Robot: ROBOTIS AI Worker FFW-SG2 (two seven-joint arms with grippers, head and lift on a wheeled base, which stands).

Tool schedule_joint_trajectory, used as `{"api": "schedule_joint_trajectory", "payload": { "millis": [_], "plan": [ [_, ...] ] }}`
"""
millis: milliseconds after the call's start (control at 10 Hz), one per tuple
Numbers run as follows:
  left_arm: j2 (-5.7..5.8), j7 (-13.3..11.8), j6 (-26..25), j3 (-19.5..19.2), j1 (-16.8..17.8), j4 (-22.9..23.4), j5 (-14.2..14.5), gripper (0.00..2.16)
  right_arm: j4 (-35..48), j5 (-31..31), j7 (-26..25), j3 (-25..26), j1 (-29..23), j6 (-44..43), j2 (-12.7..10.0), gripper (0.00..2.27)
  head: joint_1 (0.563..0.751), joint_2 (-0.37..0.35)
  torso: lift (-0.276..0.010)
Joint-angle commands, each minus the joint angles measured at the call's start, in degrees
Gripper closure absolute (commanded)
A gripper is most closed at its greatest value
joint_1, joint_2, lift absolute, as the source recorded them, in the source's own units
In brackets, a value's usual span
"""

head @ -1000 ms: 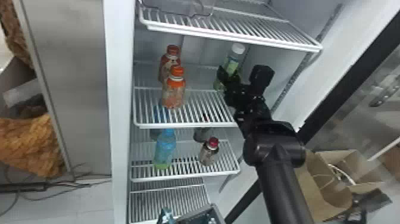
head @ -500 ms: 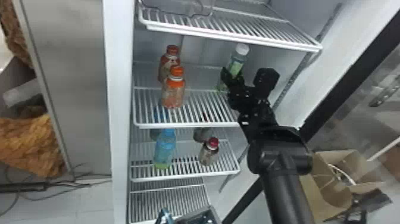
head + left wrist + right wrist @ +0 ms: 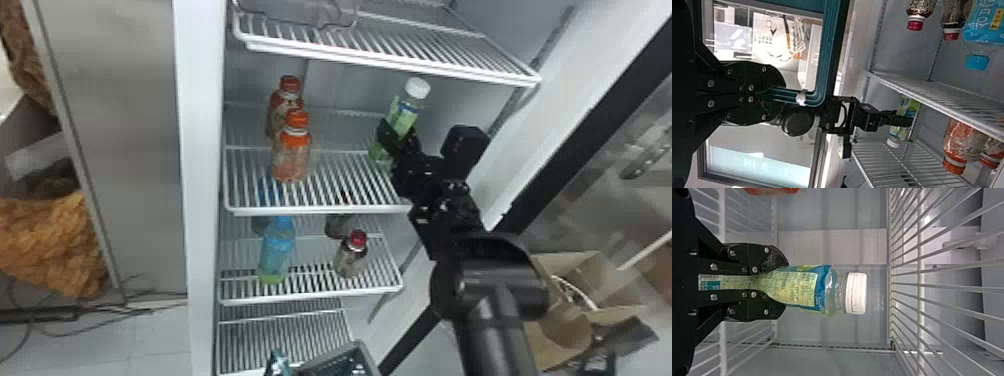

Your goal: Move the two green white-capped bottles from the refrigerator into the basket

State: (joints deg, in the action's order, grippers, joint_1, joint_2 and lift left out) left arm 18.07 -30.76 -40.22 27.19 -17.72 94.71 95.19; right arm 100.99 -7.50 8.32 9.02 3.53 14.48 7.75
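Note:
On the right of the refrigerator's middle shelf (image 3: 320, 209), my right gripper (image 3: 397, 134) has its fingers around the middle of a green white-capped bottle (image 3: 416, 97). The right wrist view has the gripper (image 3: 779, 284) shut on that bottle (image 3: 801, 288), its white cap beyond the fingertips; whether its base touches the shelf I cannot tell. In the left wrist view, my left gripper (image 3: 766, 94) is closed on the basket's teal handle (image 3: 819, 88), and the right gripper (image 3: 899, 119) with the bottle (image 3: 895, 133) is farther off. The basket (image 3: 367, 350) is low in the head view.
Two orange-capped bottles (image 3: 291, 157) stand left on the same shelf. Below are a blue bottle (image 3: 276, 250) and a red-capped one (image 3: 351, 260). A wire shelf (image 3: 390, 37) crosses above the held bottle. The refrigerator's side wall (image 3: 565, 130) and open door lie to the right.
My right gripper and the green bottle have shifted slightly right together, with the arm behind them moving right and lower in the head view. The shelved bottles have kept their places.

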Motion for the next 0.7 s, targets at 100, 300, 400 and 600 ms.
{"api": "schedule_joint_trajectory", "payload": {
  "millis": [100, 300, 400, 600],
  "plan": [
    [-0.05, 0.0, -0.1, 0.0, 0.0, 0.0, 0.0, 1.21, 8.2, -1.9, 0.6, 0.9, -5.9, 3.1, -0.1, 1.05, 0.695, -0.35, -0.004],
    [-0.05, 0.0, -0.1, -0.1, 0.0, 0.0, 0.0, 1.21, 13.5, -3.6, 1.1, 1.8, -10.4, 4.8, -0.3, 1.05, 0.695, -0.35, -0.004],
    [-0.05, 0.0, 0.0, -0.1, 0.0, 0.0, -0.1, 1.21, 16.1, -4.3, 1.5, 1.9, -12.5, 5.1, -0.4, 1.05, 0.695, -0.35, -0.004],
    [-0.05, 0.0, 0.0, -0.1, 0.0, 0.0, -0.1, 1.21, 21.8, -5.4, 1.8, 2.3, -16.5, 6.5, -0.4, 1.05, 0.695, -0.35, -0.004]
  ]
}}
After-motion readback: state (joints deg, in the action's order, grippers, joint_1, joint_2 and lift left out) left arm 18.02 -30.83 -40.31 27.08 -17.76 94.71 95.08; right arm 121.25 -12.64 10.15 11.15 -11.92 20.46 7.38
